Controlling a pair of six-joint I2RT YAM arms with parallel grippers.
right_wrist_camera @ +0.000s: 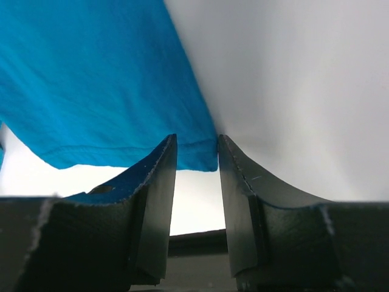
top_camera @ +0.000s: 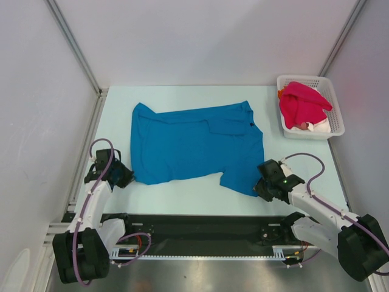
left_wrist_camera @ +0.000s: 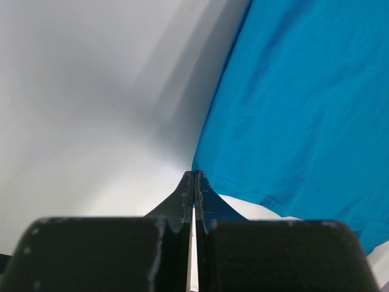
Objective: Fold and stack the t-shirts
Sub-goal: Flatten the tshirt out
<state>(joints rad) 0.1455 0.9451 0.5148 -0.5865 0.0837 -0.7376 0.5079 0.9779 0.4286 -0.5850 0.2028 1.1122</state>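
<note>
A bright blue t-shirt (top_camera: 194, 143) lies spread flat on the pale table. My left gripper (top_camera: 126, 177) is shut at the shirt's near left corner. In the left wrist view its tips (left_wrist_camera: 194, 174) touch that corner of the blue cloth (left_wrist_camera: 304, 109), and no cloth shows between the jaws. My right gripper (top_camera: 260, 185) is open at the shirt's near right corner. In the right wrist view it (right_wrist_camera: 196, 137) straddles the hem corner of the blue cloth (right_wrist_camera: 91, 79). A crimson-pink t-shirt (top_camera: 301, 103) lies in the basket with glimpses of an orange one (top_camera: 281, 93) and a white one (top_camera: 319, 126).
The white lattice basket (top_camera: 338, 112) stands at the table's far right corner. A black rail (top_camera: 194, 228) runs along the near edge between the arm bases. Grey walls with metal posts close in the table on three sides.
</note>
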